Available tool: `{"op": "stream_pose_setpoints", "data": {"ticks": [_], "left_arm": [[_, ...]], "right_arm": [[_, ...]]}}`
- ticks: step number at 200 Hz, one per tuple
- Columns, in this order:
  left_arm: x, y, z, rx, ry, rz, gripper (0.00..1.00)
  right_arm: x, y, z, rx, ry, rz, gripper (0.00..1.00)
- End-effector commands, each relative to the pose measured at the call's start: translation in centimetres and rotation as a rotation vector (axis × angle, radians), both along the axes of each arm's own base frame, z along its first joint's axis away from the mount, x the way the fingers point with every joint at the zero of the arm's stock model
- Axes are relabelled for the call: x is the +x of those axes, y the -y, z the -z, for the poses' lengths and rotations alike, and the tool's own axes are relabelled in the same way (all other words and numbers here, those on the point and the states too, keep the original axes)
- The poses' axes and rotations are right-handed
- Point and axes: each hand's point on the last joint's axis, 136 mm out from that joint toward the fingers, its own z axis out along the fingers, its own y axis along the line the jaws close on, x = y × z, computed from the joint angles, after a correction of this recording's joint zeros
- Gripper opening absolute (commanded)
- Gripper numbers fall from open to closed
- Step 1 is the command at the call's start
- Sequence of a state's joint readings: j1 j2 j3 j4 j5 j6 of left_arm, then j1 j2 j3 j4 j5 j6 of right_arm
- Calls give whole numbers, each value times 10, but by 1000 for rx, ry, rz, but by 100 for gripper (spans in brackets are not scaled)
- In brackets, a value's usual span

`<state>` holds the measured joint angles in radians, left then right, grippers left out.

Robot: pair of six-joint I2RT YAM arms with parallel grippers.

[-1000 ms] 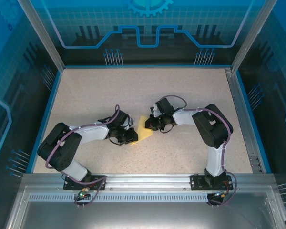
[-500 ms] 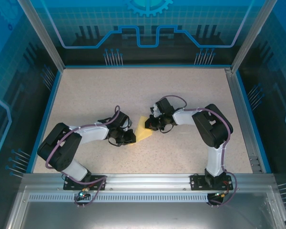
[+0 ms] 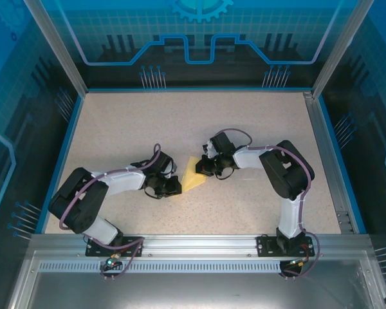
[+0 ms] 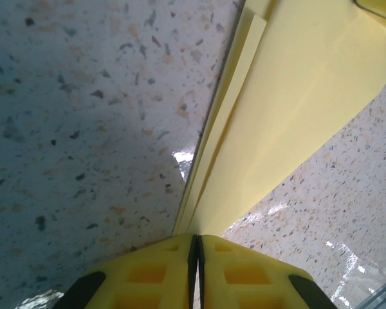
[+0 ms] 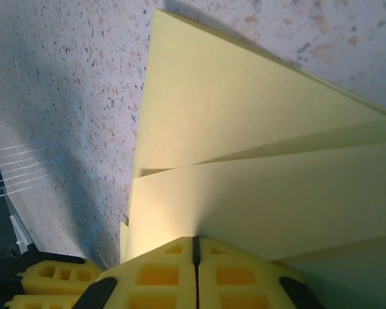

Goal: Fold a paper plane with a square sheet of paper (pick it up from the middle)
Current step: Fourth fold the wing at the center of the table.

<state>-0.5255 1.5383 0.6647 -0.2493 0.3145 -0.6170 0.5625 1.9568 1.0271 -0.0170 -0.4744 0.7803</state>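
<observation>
The sheet of paper [image 3: 193, 177] is yellow, folded into a pointed wedge, and lies on the speckled table between the two arms. My left gripper [image 3: 174, 187] is shut on its near left corner. In the left wrist view the layered folded edge of the paper [image 4: 289, 109] runs straight into the closed jaws of the left gripper [image 4: 196, 239]. My right gripper [image 3: 205, 168] is shut on the paper's far right side. In the right wrist view overlapping flaps of the paper [image 5: 244, 129] rise from the closed jaws of the right gripper [image 5: 194, 242].
The speckled table [image 3: 180, 122] has a blue rim on the left and far sides and a metal rail [image 3: 328, 154] on the right. Both arm bases sit on the aluminium beam [image 3: 193, 244] at the near edge.
My left gripper has slid slightly toward the near left along the paper's edge, baring more of the yellow wedge. The right arm has held still.
</observation>
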Motion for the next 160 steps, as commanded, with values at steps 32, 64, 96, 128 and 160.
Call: {"op": "stream_pose_setpoints", "data": {"ticks": [32,64,96,128,160], "left_arm": [[-37,-32,16,133,-134,4,13],[-38,-29,15,109,-154,-17,11],[-34,-27,6,25,-178,-74,10],[-20,-19,-23,-45,-103,-78,13],[7,-2,-57,-133,16,-65,17]], "right_arm": [[-18,29,43,-157,-79,23,6],[-17,29,44,-155,-80,23,6],[-18,29,44,-156,-80,24,6],[-18,29,44,-152,-82,22,6],[-17,28,44,-152,-81,21,6]]}}
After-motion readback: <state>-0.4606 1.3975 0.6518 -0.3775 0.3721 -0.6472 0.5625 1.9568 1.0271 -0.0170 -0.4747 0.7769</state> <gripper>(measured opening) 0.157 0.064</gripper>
